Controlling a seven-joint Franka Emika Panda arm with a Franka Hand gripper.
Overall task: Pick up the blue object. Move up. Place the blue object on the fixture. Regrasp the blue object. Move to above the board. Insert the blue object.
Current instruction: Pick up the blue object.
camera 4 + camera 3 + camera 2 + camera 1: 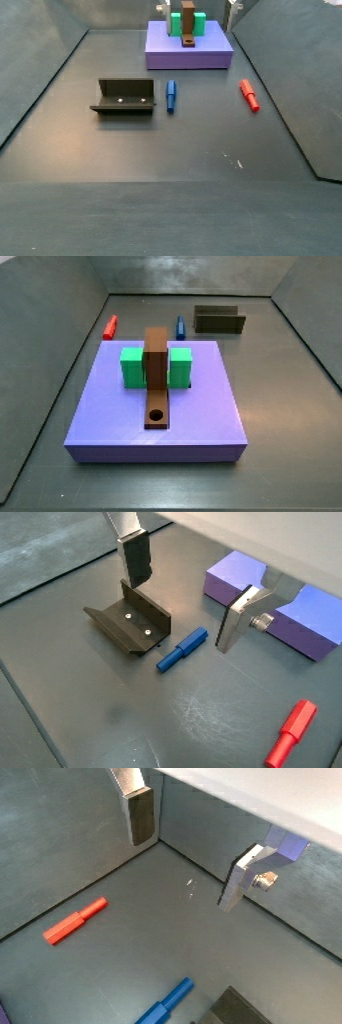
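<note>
Blue object (182, 650) lies seemingly below open fingers (135, 557).

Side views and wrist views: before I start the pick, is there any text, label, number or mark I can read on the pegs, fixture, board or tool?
None: no readable text in any view.
Blue peg: plain.
Red peg: plain.
Fixture: two pale screw dots, no writing.
Board, green blocks, brown bar: unmarked.
Tool, open above the floor beside the fixture: bare plates, no label.
</note>
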